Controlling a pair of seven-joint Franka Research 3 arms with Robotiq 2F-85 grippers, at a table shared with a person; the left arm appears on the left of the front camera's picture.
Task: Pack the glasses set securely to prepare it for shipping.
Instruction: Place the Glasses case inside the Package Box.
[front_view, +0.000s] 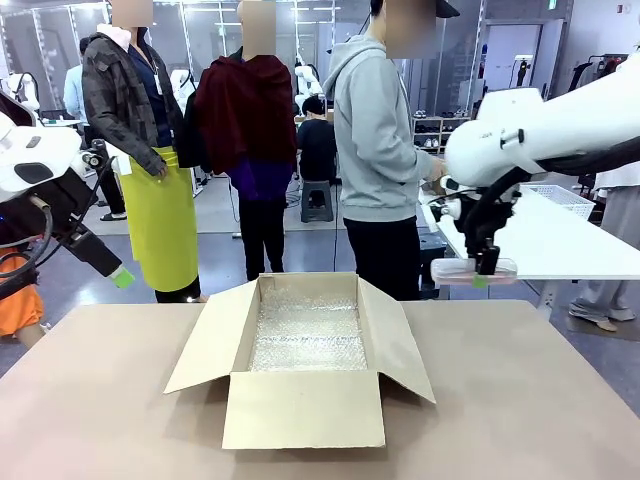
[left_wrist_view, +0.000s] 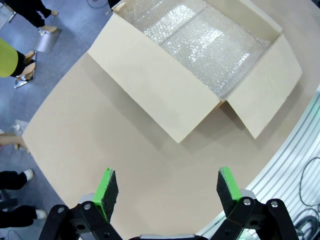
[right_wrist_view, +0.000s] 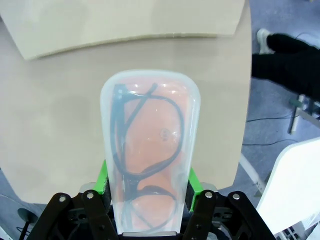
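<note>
Right wrist view: the right gripper is clamped on the sides of the pale pink glasses case, with black-framed glasses visible inside. In the front view the case is held level in the air near the table's far right edge, apart from the open cardboard box lined with bubble wrap. The left gripper hangs over bare tabletop, jaws spread wide and empty.
</note>
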